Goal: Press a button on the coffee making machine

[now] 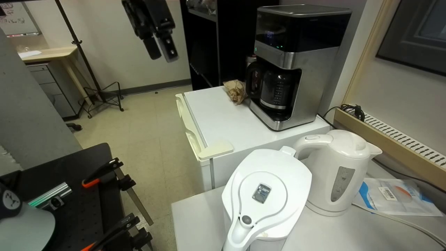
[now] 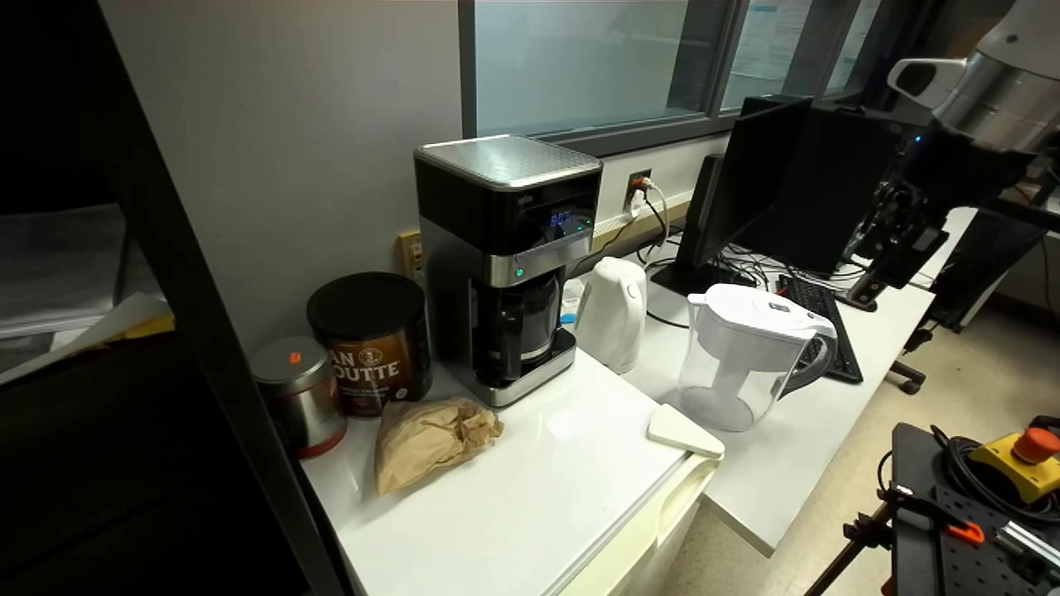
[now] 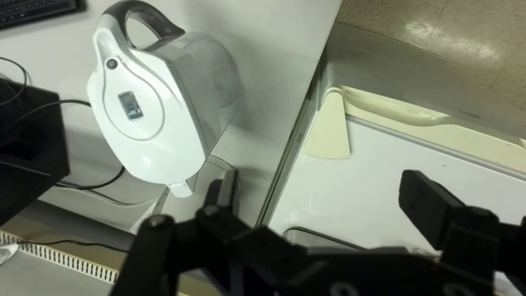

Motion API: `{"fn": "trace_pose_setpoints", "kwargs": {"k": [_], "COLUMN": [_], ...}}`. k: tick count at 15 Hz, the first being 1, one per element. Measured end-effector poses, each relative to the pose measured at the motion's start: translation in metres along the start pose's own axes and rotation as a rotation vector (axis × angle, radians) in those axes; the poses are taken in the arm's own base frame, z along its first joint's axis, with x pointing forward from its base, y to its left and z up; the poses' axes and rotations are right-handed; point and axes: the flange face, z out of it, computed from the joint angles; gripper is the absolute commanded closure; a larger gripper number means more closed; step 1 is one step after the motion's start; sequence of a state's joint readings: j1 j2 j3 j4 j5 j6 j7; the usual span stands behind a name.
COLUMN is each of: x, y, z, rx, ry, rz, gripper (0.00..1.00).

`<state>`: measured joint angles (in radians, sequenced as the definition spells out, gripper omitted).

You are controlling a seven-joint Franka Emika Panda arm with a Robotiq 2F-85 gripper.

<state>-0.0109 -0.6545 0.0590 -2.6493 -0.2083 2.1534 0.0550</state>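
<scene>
The Robotiq gripper is spread, empty; mid-frame in an exterior view, the drip coffee maker faces outward, presumably for access.

"Where does the coffee machine stand?"

"On the mini fridge. The carafe sits inside the machine."

"And around it?"

"In an exterior view, the canister sits left of it, the tin farther left, the paper bag before the canister."

"And the desk?"

"Just beside the fridge. In an exterior view the water jug stands on the desk, the kettle right of the jug, the packet right of the kettle."

"The gripper?"

"It hangs left of the machine there, well apart."
</scene>
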Motion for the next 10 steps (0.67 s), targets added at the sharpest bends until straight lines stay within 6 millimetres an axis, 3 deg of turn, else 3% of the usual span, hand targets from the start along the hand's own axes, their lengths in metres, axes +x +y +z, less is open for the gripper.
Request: {"fn": "trace_pose_setpoints", "kwargs": {"k": [2, 10], "x": [0.012, 0.064], "y": [0.000, -0.006], "z": [0.002, 0.012], "rx": [-0.041, -0.157], "ry": [0.003, 0.027], "rz": [-0.046, -0.200], "gripper": [0.36, 0.98]}}
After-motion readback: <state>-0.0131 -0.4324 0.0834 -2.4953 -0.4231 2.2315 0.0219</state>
